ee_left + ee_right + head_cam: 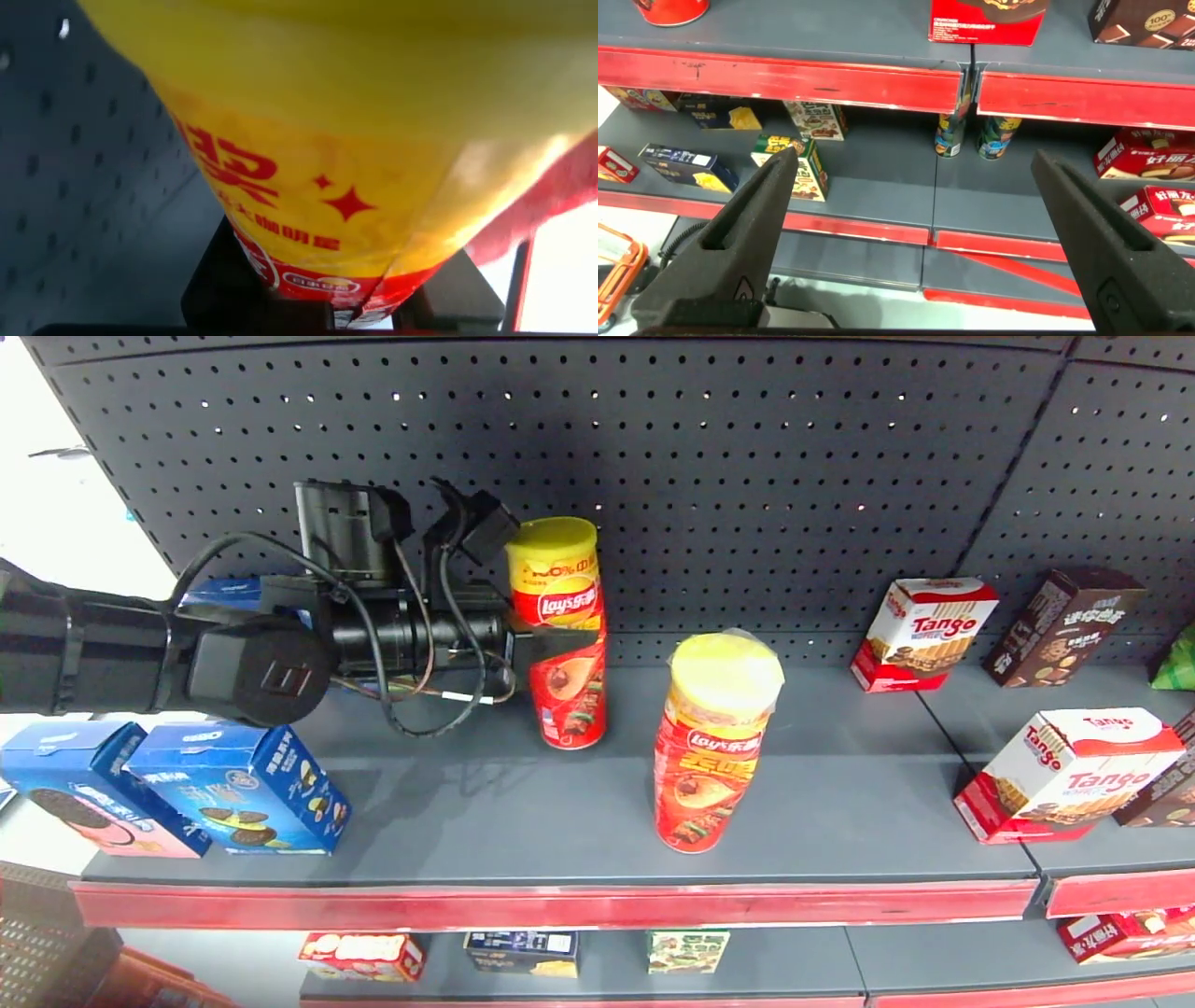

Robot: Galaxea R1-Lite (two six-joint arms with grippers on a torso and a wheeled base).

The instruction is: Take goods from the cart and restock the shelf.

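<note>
Head view: the left gripper [563, 650] comes in from 9 o'clock. Its jaws are closed around the middle of a chips can [557, 577] with a yellow top and a red lower half. The can is upright, deep on the grey shelf [840, 803] and close to the pegboard back [747, 476]. Its base is at shelf level, but contact cannot be told. A second chips can [717, 747] stands free at 4 o'clock of the held one, nearer the shelf front and apart from it. Two blue cookie boxes [233, 791] sit at 8 o'clock of the held can, at the shelf's front left. Of the wafer boxes, one [921, 630] is at 3 o'clock near the back and another [1064, 770] is at 4 o'clock on the next bay. A brown box [1064, 625] stands beside the rear wafer box.

Left wrist view: the chips can [355, 187] is very close, with yellow wrap above a red band. The black jaws press on either side of it. The pegboard back [56, 140] is behind.

Right wrist view: the right gripper [924, 252] has its jaws spread wide, with nothing between them. It faces the lower shelves [868, 219] with red front edges. Small boxes [808, 168] and two small cans [952, 131] stand there.
</note>
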